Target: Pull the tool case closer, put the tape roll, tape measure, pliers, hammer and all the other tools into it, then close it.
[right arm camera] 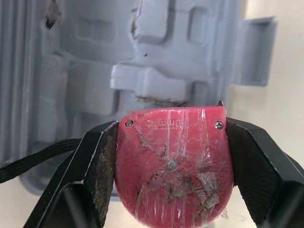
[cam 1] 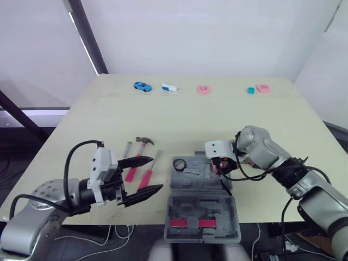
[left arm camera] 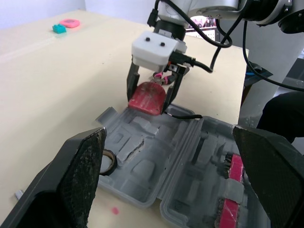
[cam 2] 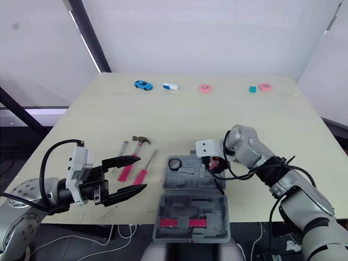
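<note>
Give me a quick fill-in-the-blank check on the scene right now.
The right gripper is shut on the red tape measure at the edge of the tool case, which is ____.
The tape roll already lies ____ the case.
The hammer lies on the table to the case's ____.
The left gripper is ____ and holds nothing.
Missing: open; inside; left; open.

We see a pale table (cam 1: 217, 119) with a row of small things along its far edge. From the table's middle, a blue toy car (cam 1: 142, 86) sits at about eleven o'clock. A white block with a blue end (cam 1: 169, 87) lies near it at twelve, and a pink ring (cam 1: 203, 89) at one. A teal cube (cam 1: 250, 91) sits just beside a second pink ring (cam 1: 263, 88) at two. A black pole (cam 1: 87, 35) slants behind the table at ten o'clock.
</note>
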